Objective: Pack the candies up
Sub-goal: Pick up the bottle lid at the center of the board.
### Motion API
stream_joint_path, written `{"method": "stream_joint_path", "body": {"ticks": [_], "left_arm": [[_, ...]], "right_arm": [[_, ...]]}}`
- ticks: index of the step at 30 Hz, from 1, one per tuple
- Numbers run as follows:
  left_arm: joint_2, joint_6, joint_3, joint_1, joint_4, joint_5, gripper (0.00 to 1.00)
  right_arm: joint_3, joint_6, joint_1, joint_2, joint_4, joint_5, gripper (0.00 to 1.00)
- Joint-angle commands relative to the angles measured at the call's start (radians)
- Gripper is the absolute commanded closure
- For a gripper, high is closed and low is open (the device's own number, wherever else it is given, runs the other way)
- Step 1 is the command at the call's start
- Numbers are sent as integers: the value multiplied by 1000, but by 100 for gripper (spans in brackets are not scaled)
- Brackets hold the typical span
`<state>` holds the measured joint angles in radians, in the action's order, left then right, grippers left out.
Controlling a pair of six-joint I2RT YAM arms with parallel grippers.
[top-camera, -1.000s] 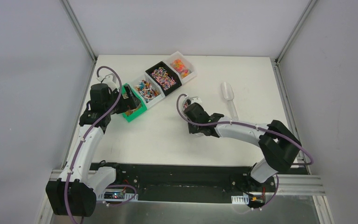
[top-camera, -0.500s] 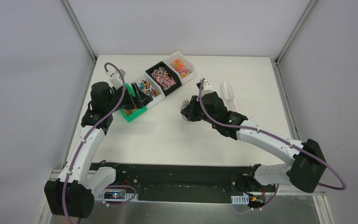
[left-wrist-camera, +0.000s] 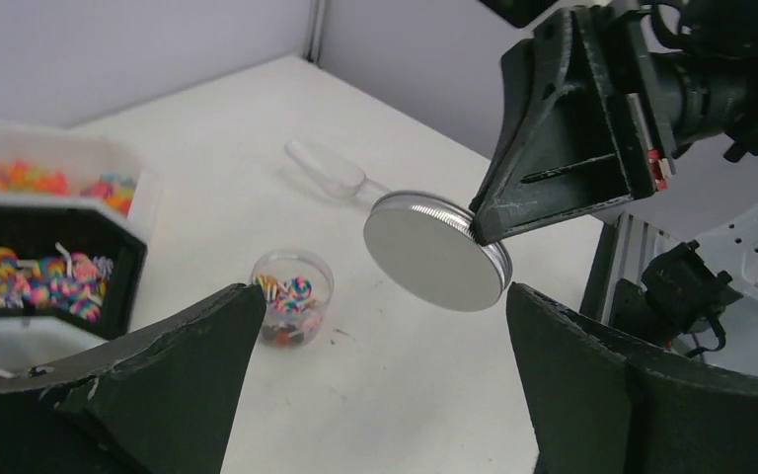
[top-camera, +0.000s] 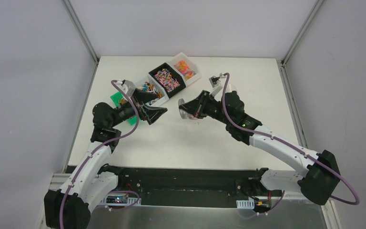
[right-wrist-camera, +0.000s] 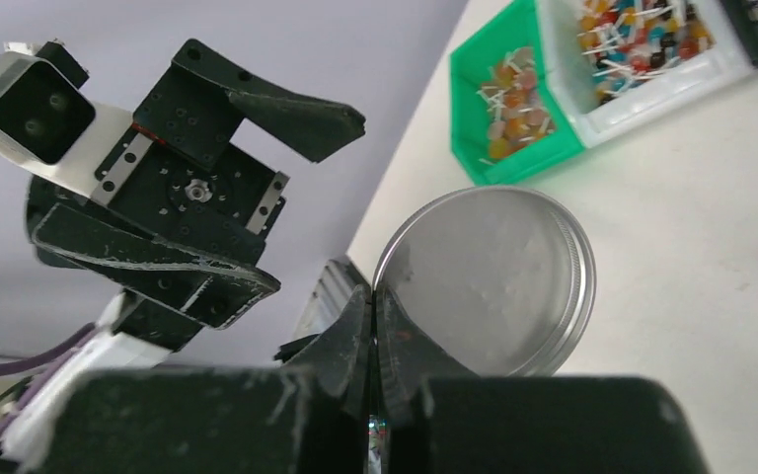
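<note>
A small clear jar (left-wrist-camera: 291,296) with mixed candies (left-wrist-camera: 286,293) in it stands on the white table; in the top view I cannot make it out. My right gripper (top-camera: 198,109) (right-wrist-camera: 372,291) is shut on the rim of the round metal lid (left-wrist-camera: 439,249) (right-wrist-camera: 489,281) and holds it tilted in the air, right of the jar in the left wrist view. My left gripper (top-camera: 155,113) (left-wrist-camera: 385,296) is open wide, faces the lid, and holds nothing. More candies (top-camera: 167,78) fill the bins.
A row of bins stands at the back left: green bin (top-camera: 118,99), white bin (top-camera: 148,89), black bin (top-camera: 157,69), white bin (top-camera: 196,71). A clear plastic scoop (left-wrist-camera: 326,170) lies on the table beyond the jar, mostly behind the right arm in the top view.
The right arm has risen and swung toward the back, carrying the lid up off the table. The left gripper has left the green bin and moved right toward the lid.
</note>
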<state>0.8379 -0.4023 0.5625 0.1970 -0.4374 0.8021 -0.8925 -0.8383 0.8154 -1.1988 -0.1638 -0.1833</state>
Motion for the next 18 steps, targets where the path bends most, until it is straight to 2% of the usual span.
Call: {"method": "stream_joint_path", "body": {"ticks": [1, 5, 9, 18], "left_arm": [[-3, 85, -4, 19, -257, 118, 1], [-34, 243, -50, 68, -300, 134, 1], [-34, 375, -47, 125, -241, 129, 1], [31, 459, -19, 191, -229, 137, 1]], "right_arm": [[19, -121, -9, 44, -196, -138, 100], [63, -219, -9, 43, -329, -177, 100], [90, -267, -9, 38, -404, -185, 100], [122, -319, -9, 36, -484, -189, 100]]}}
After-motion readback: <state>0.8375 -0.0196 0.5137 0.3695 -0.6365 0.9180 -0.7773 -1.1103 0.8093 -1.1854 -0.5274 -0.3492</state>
